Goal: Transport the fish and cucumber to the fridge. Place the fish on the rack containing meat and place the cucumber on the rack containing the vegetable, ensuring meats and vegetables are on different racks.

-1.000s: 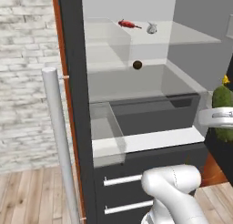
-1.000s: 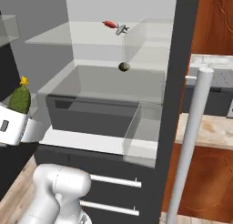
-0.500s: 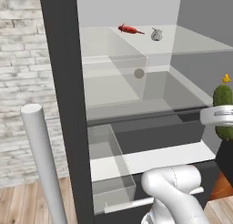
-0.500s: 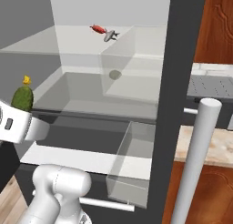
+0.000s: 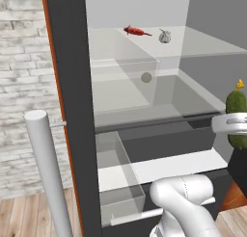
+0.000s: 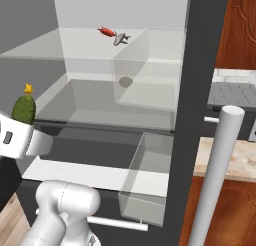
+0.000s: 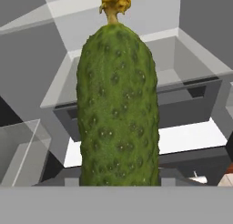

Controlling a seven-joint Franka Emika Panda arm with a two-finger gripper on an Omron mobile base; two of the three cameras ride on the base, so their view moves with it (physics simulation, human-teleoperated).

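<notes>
The jaws are closed partway on the cucumber (image 5: 236, 106), gripped around its middle and held upright with the yellow tip at 12 o'clock; in the hand view the cucumber (image 7: 118, 109) stands right in front of the camera. In the left base view it hangs at 3 o'clock, outside the open fridge (image 5: 72, 111) and short of the shelves.

On the upper shelf (image 5: 202, 43) the fish (image 5: 165, 36) is already laid just beside the red meat (image 5: 135, 31), at its 3 o'clock. On the lower shelf (image 5: 120, 94), towards 6 o'clock from the meat, the small brown ball (image 5: 146, 77) is seen well apart from the cucumber.

Over the last second the whole picture has been shifted and enlarged in both base views: the base has been driven closer to the fridge, while nothing on the shelves has been moved and the grip has been kept unchanged. The fish half of the task is judged done. The approach for the cucumber is judged under way; a reach in at the lower shelf, towards 10 o'clock from the cucumber, is called for next.
</notes>
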